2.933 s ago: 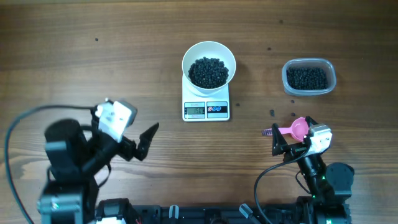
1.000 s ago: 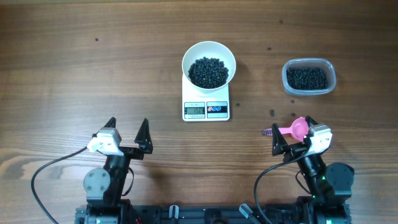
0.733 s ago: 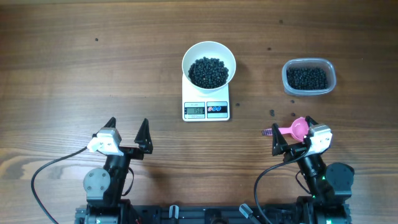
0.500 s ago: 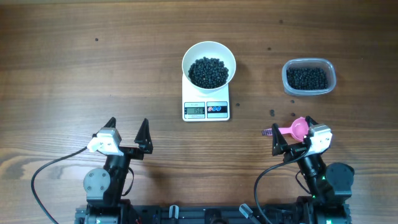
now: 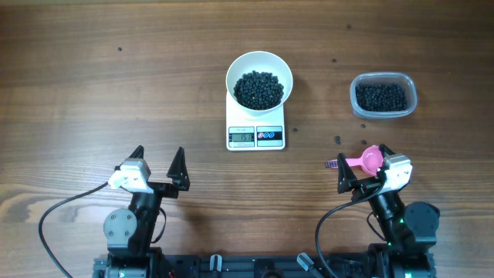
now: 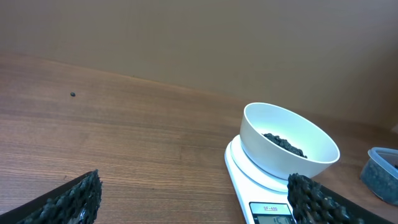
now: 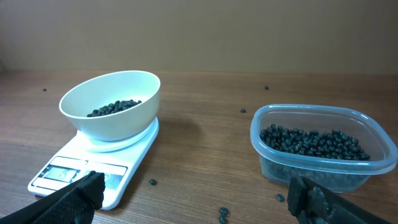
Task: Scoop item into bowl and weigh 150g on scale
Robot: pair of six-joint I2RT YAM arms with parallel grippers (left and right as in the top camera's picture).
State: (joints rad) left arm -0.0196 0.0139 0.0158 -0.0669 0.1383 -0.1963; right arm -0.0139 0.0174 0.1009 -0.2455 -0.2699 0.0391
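One "SF-400" scale [image 6: 252,191] under bowl [image 6: 287,149]

Robotics lab bench, by the look of it. Two black robot arms w/ loose black cables sit at the near edge of a brown wood-grain tabletop [image 5: 93,85]: left arm [image 5: 127,224], right arm [image 5: 401,216]. Plain beige wall [image 6: 186,31] behind. Kitchen gear laid out like a test setup: small white digital scale [image 5: 255,136], round white bowl [image 5: 231,77] of tiny black beads [image 5: 258,89], clear plastic tub [image 5: 413,96], pink plastic scoop [image 5: 363,161].
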